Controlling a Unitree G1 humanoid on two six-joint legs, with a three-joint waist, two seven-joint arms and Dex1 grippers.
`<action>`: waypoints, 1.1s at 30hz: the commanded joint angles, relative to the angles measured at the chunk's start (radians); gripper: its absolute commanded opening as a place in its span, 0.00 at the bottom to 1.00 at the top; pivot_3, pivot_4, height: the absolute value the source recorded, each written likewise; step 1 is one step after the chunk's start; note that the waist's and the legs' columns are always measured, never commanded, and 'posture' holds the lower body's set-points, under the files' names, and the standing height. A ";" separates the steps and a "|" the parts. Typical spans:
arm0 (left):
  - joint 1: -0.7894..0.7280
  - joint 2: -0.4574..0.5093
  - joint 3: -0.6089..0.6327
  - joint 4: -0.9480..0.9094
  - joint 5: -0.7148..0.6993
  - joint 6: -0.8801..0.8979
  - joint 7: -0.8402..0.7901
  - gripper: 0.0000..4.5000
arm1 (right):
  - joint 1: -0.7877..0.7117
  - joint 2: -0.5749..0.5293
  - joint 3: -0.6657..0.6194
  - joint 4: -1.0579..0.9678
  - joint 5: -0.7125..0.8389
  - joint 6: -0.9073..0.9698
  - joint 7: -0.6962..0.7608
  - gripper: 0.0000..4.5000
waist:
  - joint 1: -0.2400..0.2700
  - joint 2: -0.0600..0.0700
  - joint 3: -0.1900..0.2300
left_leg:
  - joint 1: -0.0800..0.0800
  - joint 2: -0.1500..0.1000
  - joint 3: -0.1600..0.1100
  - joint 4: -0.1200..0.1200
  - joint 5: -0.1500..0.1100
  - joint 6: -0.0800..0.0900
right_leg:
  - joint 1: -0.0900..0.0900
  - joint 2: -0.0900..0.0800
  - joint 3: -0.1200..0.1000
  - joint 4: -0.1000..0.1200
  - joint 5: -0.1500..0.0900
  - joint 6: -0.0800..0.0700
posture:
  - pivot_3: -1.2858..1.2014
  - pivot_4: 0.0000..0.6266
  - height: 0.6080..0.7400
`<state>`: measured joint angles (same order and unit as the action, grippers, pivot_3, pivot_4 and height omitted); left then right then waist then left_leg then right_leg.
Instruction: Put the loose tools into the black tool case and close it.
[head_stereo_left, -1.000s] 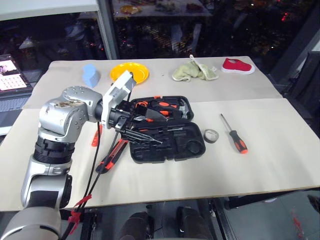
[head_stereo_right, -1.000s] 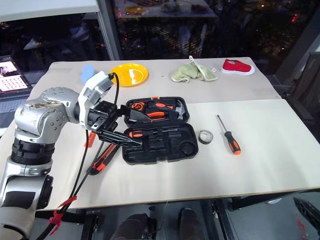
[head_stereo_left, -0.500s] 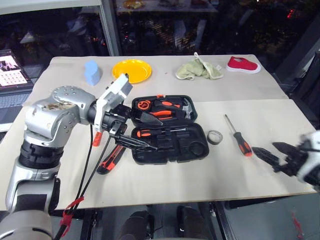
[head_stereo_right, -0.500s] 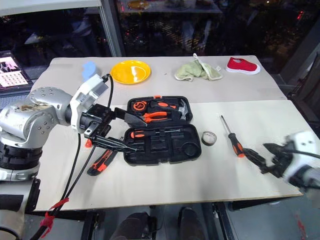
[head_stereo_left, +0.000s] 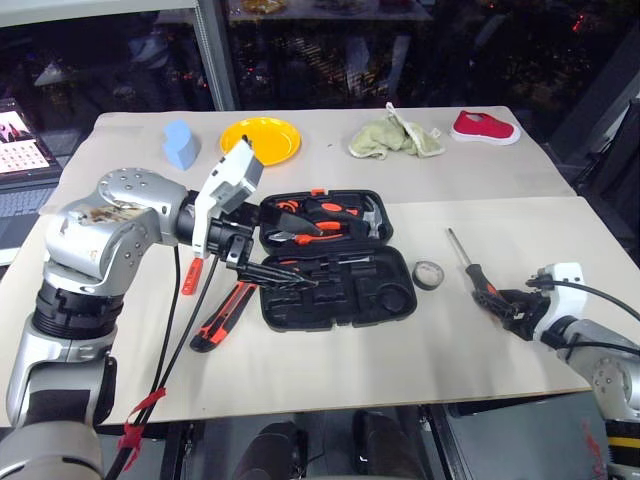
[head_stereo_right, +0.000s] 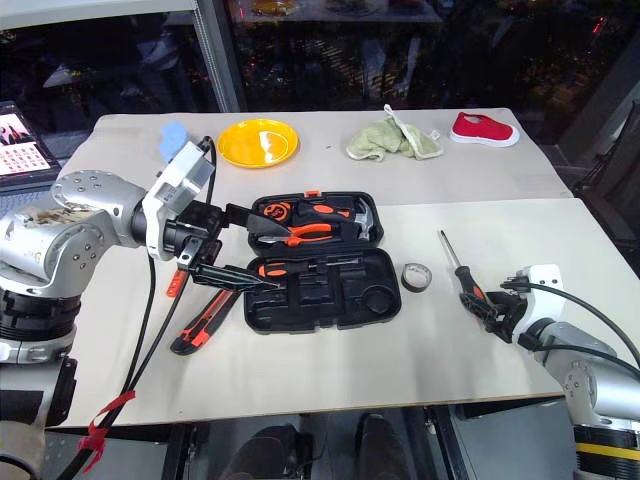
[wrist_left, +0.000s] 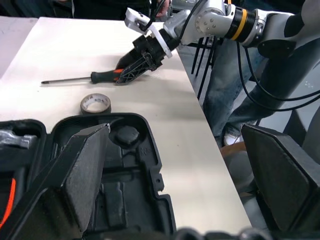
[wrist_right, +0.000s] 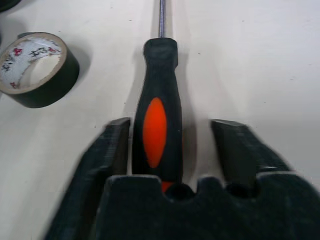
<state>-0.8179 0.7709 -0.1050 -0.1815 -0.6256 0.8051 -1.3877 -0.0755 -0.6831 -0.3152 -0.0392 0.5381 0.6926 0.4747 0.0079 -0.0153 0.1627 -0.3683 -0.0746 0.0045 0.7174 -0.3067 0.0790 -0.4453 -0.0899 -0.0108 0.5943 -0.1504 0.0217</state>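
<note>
Right claw (wrist_right: 170, 150) seen straddling the handle of an orange-and-black screwdriver (head_stereo_right: 465, 283) at the near right of the beige tabletop (head_stereo_left: 420, 350), one finger touching, the other apart, grip not settled, small black tape roll (head_stereo_left: 427, 273) lying just beyond, black moulded tool case (head_stereo_left: 335, 265) lying open mid-tabletop, left claw (head_stereo_left: 270, 245) spread wide above its left edge, nothing held, orange-black utility knife (head_stereo_left: 222, 315) left beside the case.

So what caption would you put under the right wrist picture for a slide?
Right gripper straddling the handle of an orange-and-black screwdriver on the table, one finger touching it, the other apart, with a black tape roll lying nearby.
</note>
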 joint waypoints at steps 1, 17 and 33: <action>-0.006 0.001 -0.004 0.010 0.015 -0.037 0.002 1.00 | -0.016 0.033 -0.012 0.004 -0.026 -0.040 -0.019 0.30 | 0.000 0.000 0.000 | 0.000 0.000 0.000 0.000 0.001 -0.001 | 0.000 0.000 0.000 0.000 0.000 0.000 | 0.52 0.24 1.00; 0.131 0.155 0.047 -0.036 0.041 -0.050 0.003 1.00 | -0.334 -0.277 0.097 -0.178 0.148 -0.026 0.550 0.23 | -0.032 0.003 0.003 | 0.000 0.002 0.004 -0.003 0.001 0.002 | -0.005 0.003 0.003 0.001 0.001 -0.002 | 0.52 0.24 1.00; 0.569 0.361 0.324 -0.289 -0.036 0.012 0.099 1.00 | -0.749 -0.070 0.596 0.357 -0.297 -0.497 0.908 0.23 | -0.002 -0.004 0.006 | -0.012 0.001 0.001 -0.002 0.002 -0.002 | -0.015 0.000 -0.004 -0.001 0.002 -0.004 | 0.52 0.24 1.00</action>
<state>-0.2599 1.1149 0.1600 -0.4266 -0.6338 0.8044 -1.3109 -0.7743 -0.7628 0.2797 0.2591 0.2798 0.2787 1.3488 0.0060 -0.0192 0.1683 -0.3805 -0.0740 0.0055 0.7146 -0.3044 0.0772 -0.4609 -0.0903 -0.0153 0.5934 -0.1482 0.0179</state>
